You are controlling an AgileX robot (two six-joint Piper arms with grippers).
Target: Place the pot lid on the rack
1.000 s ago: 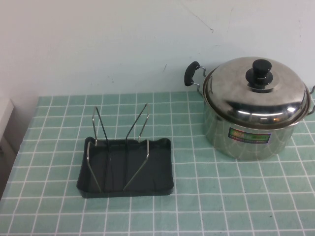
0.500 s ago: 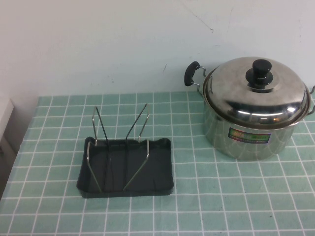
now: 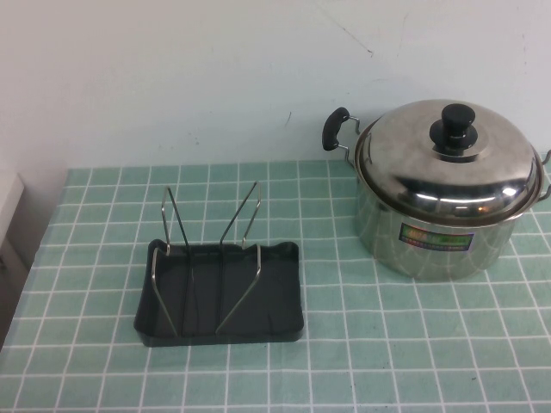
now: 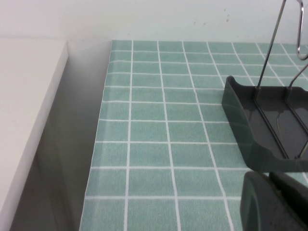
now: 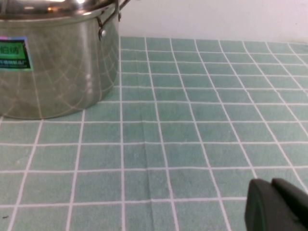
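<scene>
The pot lid (image 3: pixel 448 155) sits closed on the steel pot (image 3: pixel 435 237) at the right edge of the high view, its black knob (image 3: pixel 454 126) upright at the centre. The rack (image 3: pixel 219 292) stands on the green tiled table (image 3: pixel 362 344) in the lower left-centre of that view, well apart from the pot, with its wire uprights (image 3: pixel 241 219) rising from the black tray and every slot bare.

Neither arm shows in the high view. In the left wrist view, only a dark corner of the left gripper (image 4: pixel 274 202) shows at the lower right, just beside the near end of the rack (image 4: pixel 262 125); I cannot tell how its fingers stand. In the right wrist view, the right gripper (image 5: pixel 276 207) likewise shows only as a dark piece at the lower right, over bare tiles, well apart from the pot (image 5: pixel 53 67) at the upper left; its fingers cannot be read either.
</scene>
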